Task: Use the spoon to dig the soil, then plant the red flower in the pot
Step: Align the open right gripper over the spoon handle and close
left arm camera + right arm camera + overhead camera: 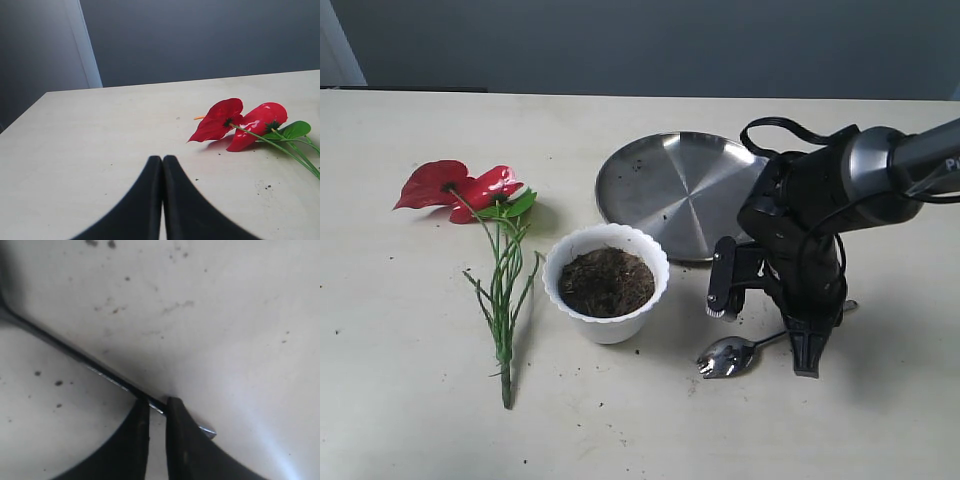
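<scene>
The white scalloped pot (pixel 608 326) stands mid-table, filled with dark brown soil (pixel 607 282). To its left the red flower (pixel 460 187) lies flat, with its blooms at the far end and its long green stems toward the front; the left wrist view also shows the red flower (pixel 235 122). Right of the pot the spoon (pixel 728 356) lies on the table. My right gripper (pixel 807 365) points straight down onto its handle. In the right wrist view the right gripper (pixel 157 405) is shut on the spoon (pixel 75 355). My left gripper (pixel 162 159) is shut and empty, well above the table.
A large round steel plate (pixel 680 190) lies behind the pot and next to the right arm. Stray soil crumbs dot the tabletop around the pot and the spoon. The left arm is outside the exterior view.
</scene>
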`<state>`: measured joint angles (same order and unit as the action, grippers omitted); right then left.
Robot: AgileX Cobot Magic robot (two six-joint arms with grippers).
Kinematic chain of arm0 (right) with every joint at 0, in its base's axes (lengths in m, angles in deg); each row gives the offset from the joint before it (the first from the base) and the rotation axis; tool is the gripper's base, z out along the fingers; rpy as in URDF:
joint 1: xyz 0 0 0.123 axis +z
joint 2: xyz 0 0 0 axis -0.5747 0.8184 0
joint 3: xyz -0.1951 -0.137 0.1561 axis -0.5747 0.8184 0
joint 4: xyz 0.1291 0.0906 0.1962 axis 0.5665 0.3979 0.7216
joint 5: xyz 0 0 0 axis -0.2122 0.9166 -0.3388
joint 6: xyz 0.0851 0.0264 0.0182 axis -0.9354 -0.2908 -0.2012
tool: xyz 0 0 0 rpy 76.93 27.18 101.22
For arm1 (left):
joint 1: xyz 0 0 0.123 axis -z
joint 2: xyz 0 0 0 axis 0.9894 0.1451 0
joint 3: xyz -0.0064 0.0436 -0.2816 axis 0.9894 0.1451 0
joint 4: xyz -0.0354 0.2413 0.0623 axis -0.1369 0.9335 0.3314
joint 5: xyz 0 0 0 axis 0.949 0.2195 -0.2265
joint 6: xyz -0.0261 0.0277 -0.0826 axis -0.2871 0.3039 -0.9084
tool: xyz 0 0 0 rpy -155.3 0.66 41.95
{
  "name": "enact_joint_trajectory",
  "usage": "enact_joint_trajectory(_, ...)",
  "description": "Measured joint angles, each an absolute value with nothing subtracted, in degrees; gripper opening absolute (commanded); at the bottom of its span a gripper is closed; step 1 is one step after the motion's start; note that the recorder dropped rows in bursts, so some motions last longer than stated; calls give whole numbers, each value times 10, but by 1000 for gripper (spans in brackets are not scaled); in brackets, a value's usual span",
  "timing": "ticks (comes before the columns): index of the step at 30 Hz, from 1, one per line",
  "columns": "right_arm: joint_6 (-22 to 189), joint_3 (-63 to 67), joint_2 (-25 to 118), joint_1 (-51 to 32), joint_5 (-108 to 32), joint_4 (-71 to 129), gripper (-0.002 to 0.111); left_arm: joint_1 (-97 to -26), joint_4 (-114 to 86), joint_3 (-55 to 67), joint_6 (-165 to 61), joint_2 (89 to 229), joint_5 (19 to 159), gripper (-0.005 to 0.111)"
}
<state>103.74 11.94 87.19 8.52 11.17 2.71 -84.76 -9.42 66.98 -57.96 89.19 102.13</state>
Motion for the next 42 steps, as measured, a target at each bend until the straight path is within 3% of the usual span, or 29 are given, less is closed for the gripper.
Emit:
enact_joint_trajectory(28, 957, 133, 755, 85, 97, 124, 0, -848, -94, 670, -580, 892, 1021, 0)
enact_joint_trajectory(36, 1110, 133, 755, 85, 40, 268, 35, -848, -94, 670, -580, 892, 1021, 0)
enact_joint_trajectory(42, 1160, 133, 755, 85, 10, 280, 37, -848, -94, 670, -580, 892, 1021, 0)
